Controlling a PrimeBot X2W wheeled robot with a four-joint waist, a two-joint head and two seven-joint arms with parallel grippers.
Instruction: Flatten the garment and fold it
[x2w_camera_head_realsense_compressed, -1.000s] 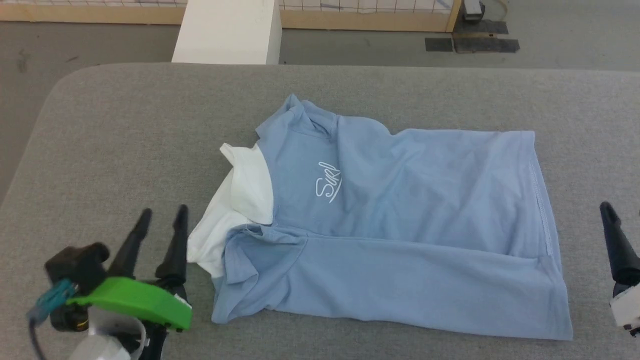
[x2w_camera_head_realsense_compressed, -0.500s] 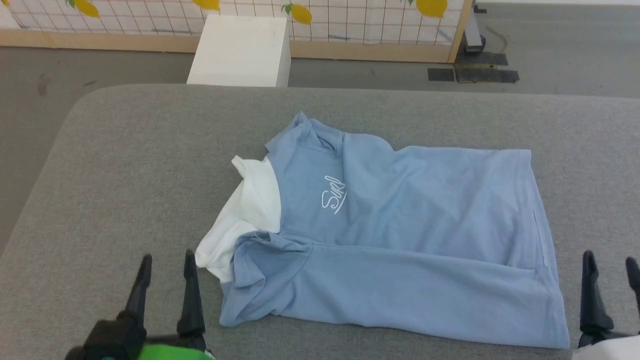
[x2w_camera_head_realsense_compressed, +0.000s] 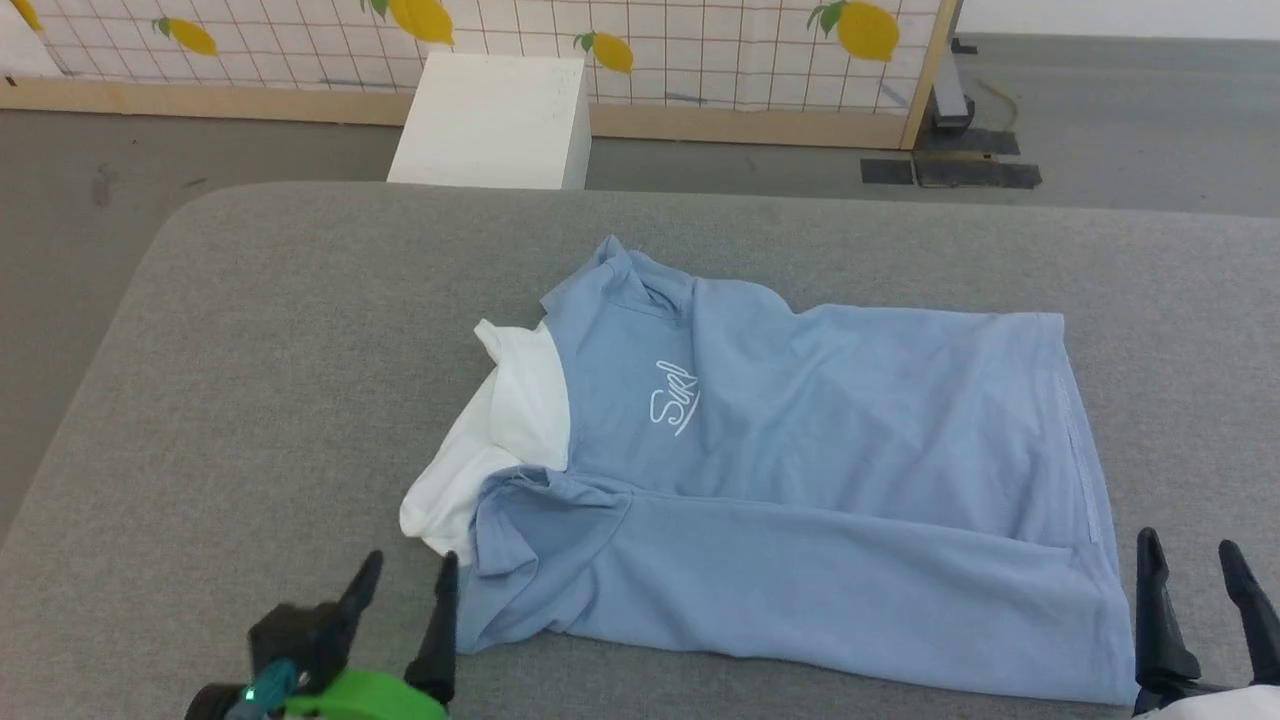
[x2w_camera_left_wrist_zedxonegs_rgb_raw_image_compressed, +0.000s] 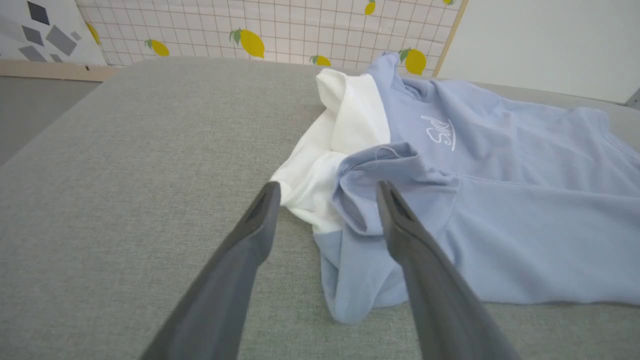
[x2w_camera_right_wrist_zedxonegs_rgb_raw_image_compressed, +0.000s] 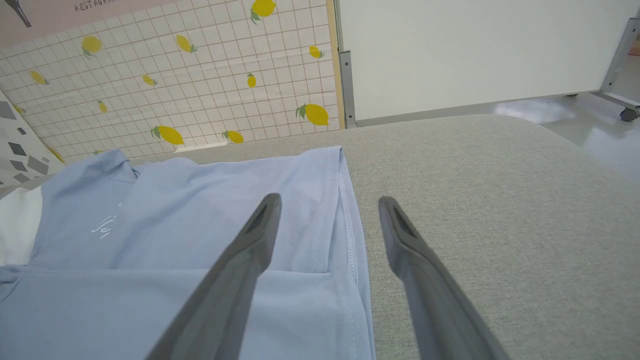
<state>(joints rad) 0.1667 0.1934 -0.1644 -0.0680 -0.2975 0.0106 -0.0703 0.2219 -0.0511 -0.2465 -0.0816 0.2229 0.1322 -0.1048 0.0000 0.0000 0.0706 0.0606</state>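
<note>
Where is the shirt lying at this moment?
In the head view the shirt lies in the middle of the grey table, with its white collar near the left end effector and its hem beside the right end effector.

Head camera looks down; 2 low wrist cameras share the garment (x2w_camera_head_realsense_compressed: 800, 480).

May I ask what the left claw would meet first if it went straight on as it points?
Probably the garment: its crumpled near sleeve and white panel lie right ahead of the open left claw, though depth is unclear.
</note>
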